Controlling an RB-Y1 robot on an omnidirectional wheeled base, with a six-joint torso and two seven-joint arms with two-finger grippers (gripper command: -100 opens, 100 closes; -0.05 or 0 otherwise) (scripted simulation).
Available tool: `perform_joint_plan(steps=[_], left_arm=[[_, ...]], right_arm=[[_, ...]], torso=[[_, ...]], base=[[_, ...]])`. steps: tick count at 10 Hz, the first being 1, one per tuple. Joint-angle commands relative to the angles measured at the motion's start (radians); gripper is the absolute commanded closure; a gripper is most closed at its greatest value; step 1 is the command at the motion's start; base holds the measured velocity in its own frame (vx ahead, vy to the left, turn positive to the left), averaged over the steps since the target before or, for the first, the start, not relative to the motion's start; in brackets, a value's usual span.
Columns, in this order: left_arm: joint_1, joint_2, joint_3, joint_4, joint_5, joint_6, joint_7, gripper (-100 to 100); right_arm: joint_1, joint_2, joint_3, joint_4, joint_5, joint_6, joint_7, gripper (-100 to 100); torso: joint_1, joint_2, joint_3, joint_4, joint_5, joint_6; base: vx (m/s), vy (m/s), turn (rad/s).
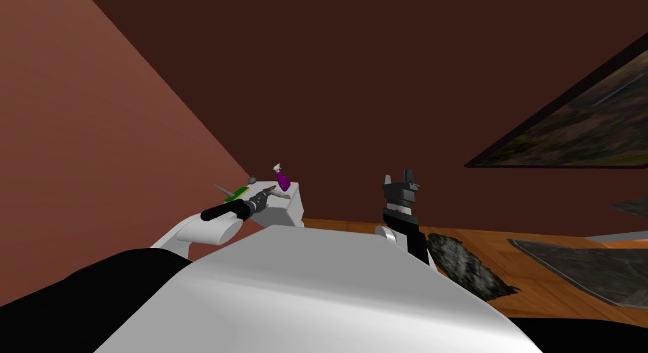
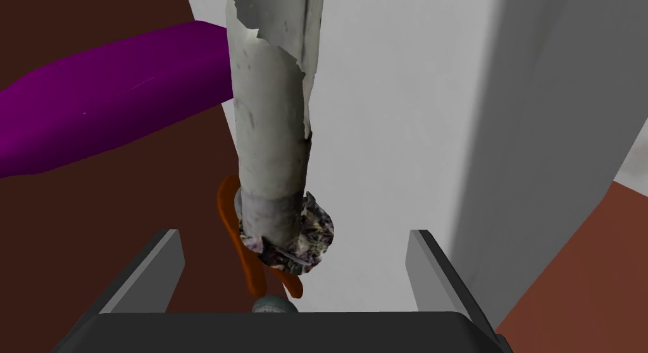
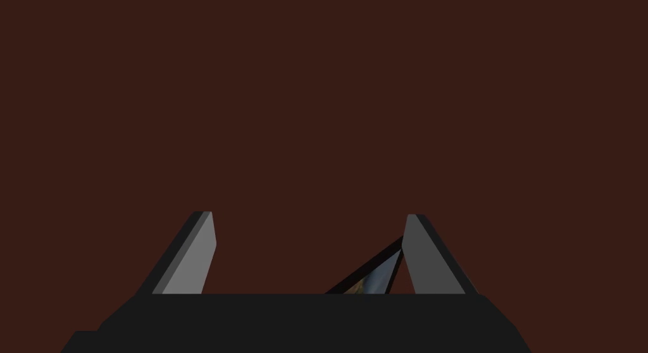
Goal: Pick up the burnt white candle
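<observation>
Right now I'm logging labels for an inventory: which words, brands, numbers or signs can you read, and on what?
No text can be read.
Candle: no print on it.
Bottle: plain purple, no label.
Green thing: too small to tell.
Wall picture: blurred, no words made out.

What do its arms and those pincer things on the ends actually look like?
The left arm and right arm start as rounded white shells, then turn black with pale bands near the wrist. The left gripper and right gripper are each a dark box bearing two thin, light grey, blade-like fingers with slanted tips. Everything looks plain and unmarked.
</observation>
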Motion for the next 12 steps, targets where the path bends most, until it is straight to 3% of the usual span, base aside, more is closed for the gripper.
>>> perform_joint_plan(steps=[1,7,9,10,11,12], left_arm=[[0.003,0.021,0.002,-0.015,0.004,0.049,0.010,-100],[0.023,0.083,-0.008,-0.098,0.016,0.175,0.041,-100],[0.024,0.086,-0.008,-0.104,0.018,0.180,0.042,-100],[0.024,0.086,-0.009,-0.106,0.018,0.184,0.043,0],[0.014,0.081,-0.018,-0.072,0.010,0.164,0.034,-100],[0.008,0.078,-0.023,-0.056,0.006,0.154,0.030,-100]], right_arm=[[0.000,0.000,0.000,0.000,0.000,0.000,0.000,0],[0.000,0.000,0.000,0.000,0.000,0.000,0.000,0],[0.000,0.000,0.000,0.000,0.000,0.000,0.000,0],[0.000,0.000,0.000,0.000,0.000,0.000,0.000,0],[0.000,0.000,0.000,0.000,0.000,0.000,0.000,0],[0.000,0.000,0.000,0.000,0.000,0.000,0.000,0]], torso=[[0.000,0.000,0.000,0.000,0.000,0.000],[-0.001,0.000,0.000,0.000,0.000,0.000],[-0.001,0.000,0.000,0.000,0.000,0.000],[0.000,0.001,0.001,0.000,0.000,0.000],[0.000,0.002,0.001,0.001,0.000,0.000],[0.000,0.003,0.001,0.001,0.000,0.000]], base=[[0.044,-0.008,-0.041],[0.049,-0.009,-0.056],[0.032,-0.005,-0.016],[0.000,0.000,0.000],[0.007,-0.004,-0.050],[0.010,-0.004,-0.052]])
